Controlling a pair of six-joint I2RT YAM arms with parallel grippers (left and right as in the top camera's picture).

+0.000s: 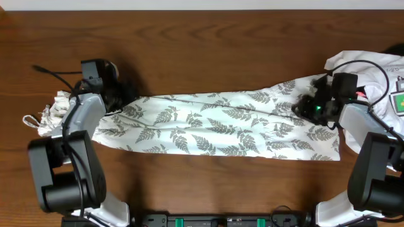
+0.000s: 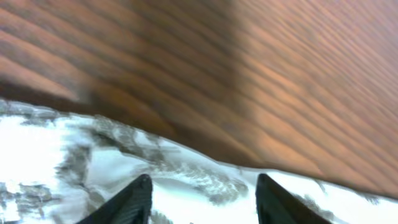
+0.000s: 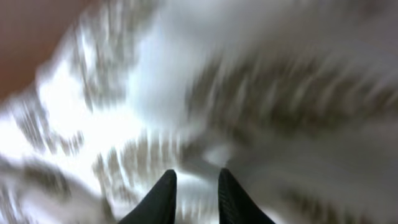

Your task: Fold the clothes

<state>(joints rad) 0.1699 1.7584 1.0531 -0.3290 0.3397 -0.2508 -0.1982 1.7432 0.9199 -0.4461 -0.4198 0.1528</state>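
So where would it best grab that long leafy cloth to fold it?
At its short ends, near the corners, coming down from above. The leaf-print cloth lies flat, stretched lengthways across the table, so only the edges give a thin layer to pinch; the flat middle likely offers no grip. The left gripper and right gripper sit by those ends.

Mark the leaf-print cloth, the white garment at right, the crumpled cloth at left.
leaf-print cloth (image 1: 208,129), overhead view, middle of fabric.
white garment (image 1: 369,79), overhead view, upper fold.
crumpled cloth (image 1: 50,115), overhead view, its centre.
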